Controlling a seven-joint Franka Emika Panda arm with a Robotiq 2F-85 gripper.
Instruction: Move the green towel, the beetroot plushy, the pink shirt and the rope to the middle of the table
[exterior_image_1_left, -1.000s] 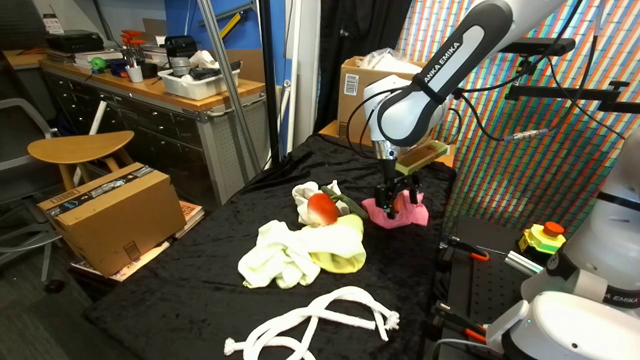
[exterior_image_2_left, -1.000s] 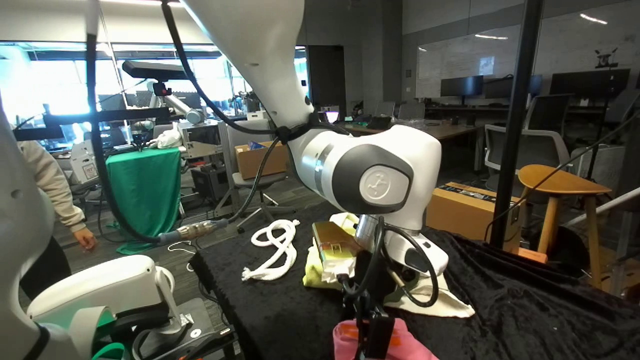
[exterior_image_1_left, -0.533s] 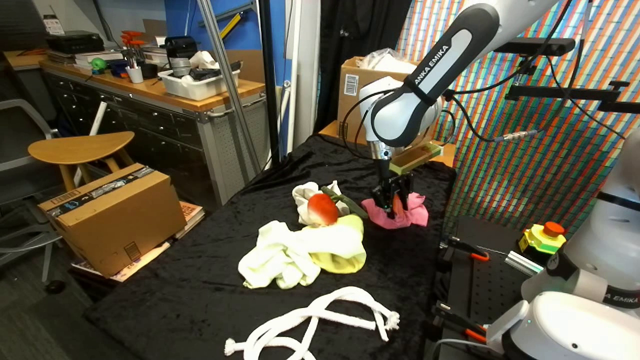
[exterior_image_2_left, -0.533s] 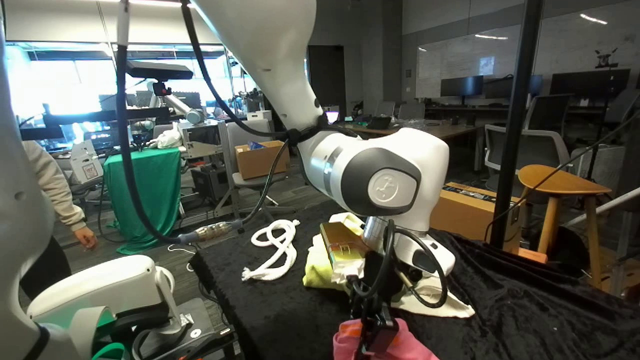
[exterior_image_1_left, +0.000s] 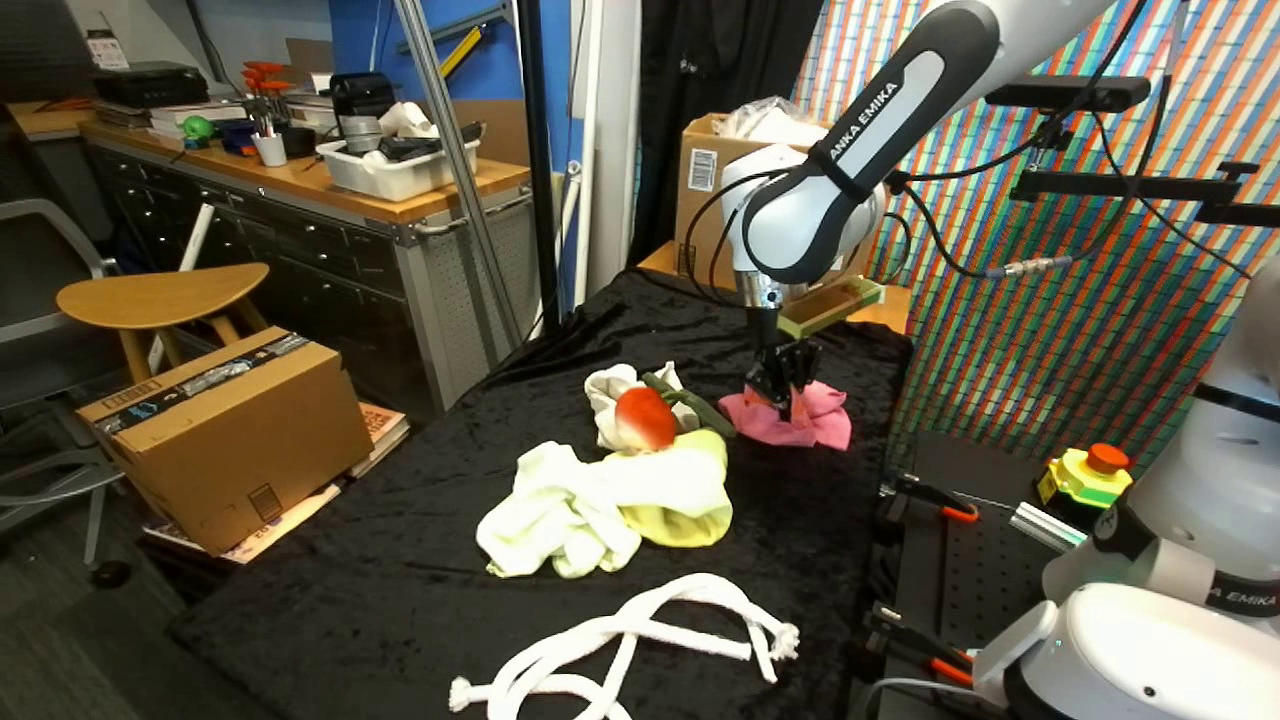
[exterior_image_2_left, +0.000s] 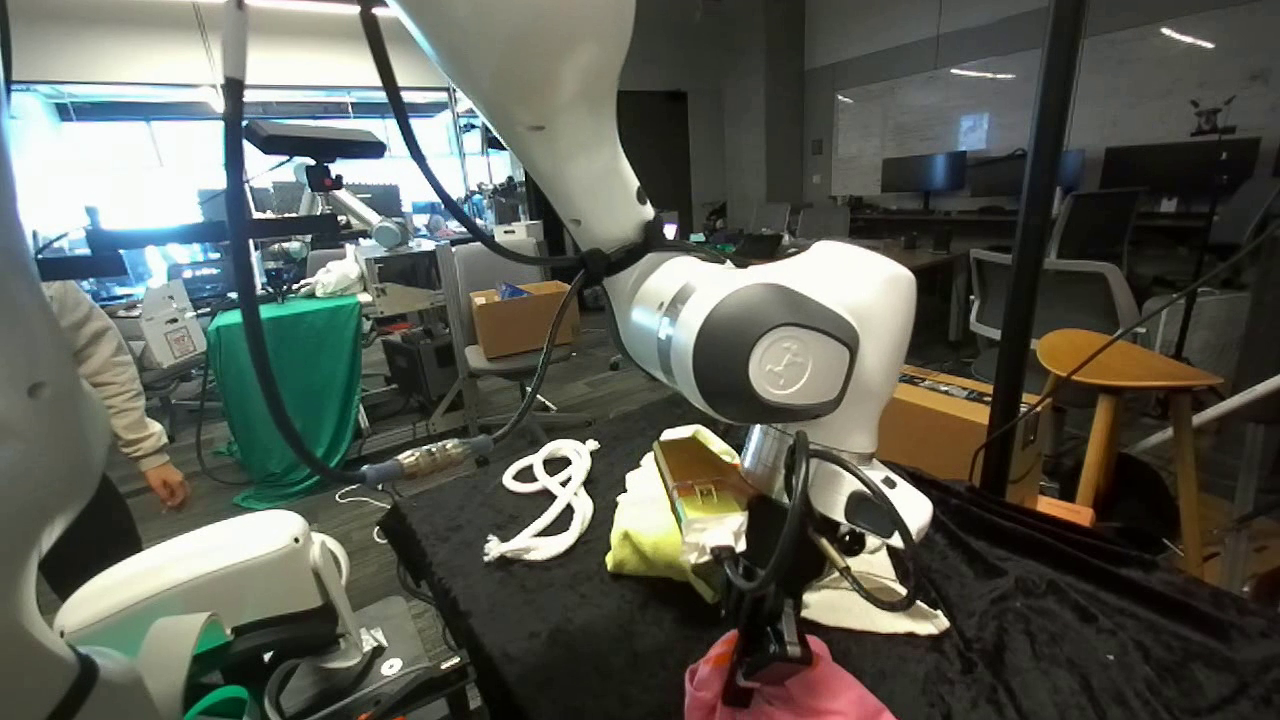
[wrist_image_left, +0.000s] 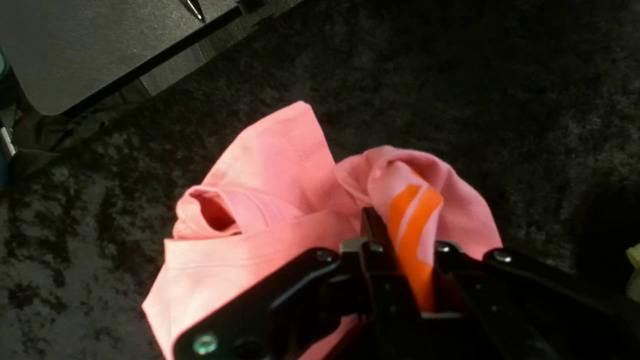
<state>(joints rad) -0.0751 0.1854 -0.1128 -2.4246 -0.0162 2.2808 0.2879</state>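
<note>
Pink shirt (wrist_image_left: 295, 200): pinched at a fold by the gripper (wrist_image_left: 407, 245).
Rope (exterior_image_1_left: 625, 622): looped on the tabletop (exterior_image_1_left: 420, 600), near side in an exterior view.

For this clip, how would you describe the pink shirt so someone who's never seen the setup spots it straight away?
Start at the wide black-topped table and follow the robot arm down to its claw. The pink shirt is the crumpled garment pinched there. Unlike the cream cloth nearby and the white rope, it is bright pink with an orange print.
</note>
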